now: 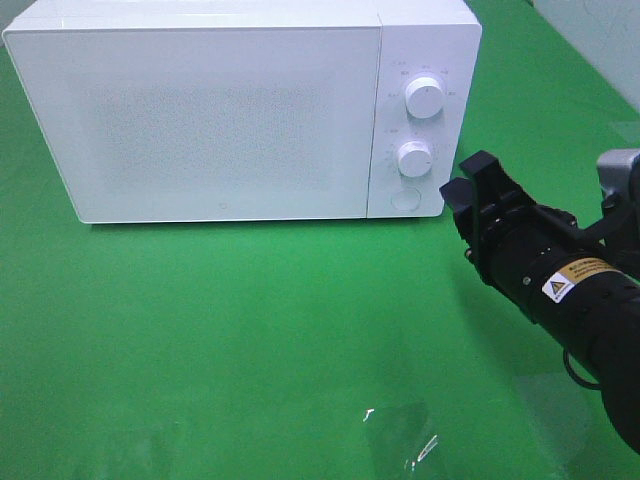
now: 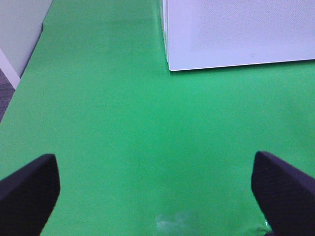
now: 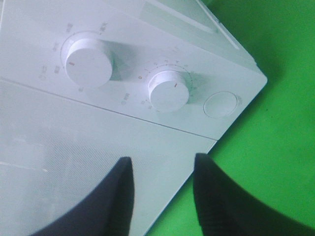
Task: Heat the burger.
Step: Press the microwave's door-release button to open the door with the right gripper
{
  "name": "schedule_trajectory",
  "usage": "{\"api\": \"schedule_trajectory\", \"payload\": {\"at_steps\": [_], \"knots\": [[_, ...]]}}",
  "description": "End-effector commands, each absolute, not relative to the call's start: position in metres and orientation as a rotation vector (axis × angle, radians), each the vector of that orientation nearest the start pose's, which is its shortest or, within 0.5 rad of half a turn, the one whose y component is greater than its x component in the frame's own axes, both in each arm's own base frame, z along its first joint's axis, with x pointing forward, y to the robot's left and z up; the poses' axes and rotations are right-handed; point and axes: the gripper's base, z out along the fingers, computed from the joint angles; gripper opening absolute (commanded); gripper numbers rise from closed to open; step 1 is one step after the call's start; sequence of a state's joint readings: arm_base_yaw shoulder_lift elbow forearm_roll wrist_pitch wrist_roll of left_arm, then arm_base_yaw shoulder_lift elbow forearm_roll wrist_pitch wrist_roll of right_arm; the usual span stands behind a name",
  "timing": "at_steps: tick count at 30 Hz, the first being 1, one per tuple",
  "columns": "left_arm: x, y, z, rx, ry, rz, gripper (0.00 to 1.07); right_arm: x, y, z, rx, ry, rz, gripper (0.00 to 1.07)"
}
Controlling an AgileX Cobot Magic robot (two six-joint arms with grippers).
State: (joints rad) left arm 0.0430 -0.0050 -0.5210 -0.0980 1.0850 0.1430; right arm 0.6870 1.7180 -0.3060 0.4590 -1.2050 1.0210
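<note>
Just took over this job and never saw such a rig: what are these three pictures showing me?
It is a two-armed robot. The high view looks down on a green table with a white microwave, door shut. The other two views come from cameras on each wrist, looking out past the jaws. The left gripper is wide open above the green table. The right gripper, jaws apart and empty, is near the microwave's two knobs. No burger shows in any view.

White microwave (image 1: 220,110), door shut, upper left; upper knob (image 1: 425,97), lower knob (image 1: 414,158) and round button (image 1: 405,199) down its right panel. Green table cover (image 1: 250,330) below, clear shiny patch (image 1: 400,435) lower centre.
</note>
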Motion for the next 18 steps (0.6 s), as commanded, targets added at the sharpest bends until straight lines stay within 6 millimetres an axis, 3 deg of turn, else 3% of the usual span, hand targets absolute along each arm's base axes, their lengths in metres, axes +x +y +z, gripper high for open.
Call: {"api": "schedule_trajectory", "payload": {"at_steps": [1,9,18], "knots": [[-0.009,-0.008,0.282,0.104,2.020,0.000,0.98,0.214,0.127,0.151,0.910,1.563,1.163,0.26],[-0.009,-0.008,0.282,0.104,2.020,0.000,0.98,0.214,0.125,0.147,1.147,1.507,1.271,0.00],[-0.009,-0.008,0.282,0.104,2.020,0.000,0.98,0.229,0.138,0.135,1.289,1.542,1.278,0.00]]}}
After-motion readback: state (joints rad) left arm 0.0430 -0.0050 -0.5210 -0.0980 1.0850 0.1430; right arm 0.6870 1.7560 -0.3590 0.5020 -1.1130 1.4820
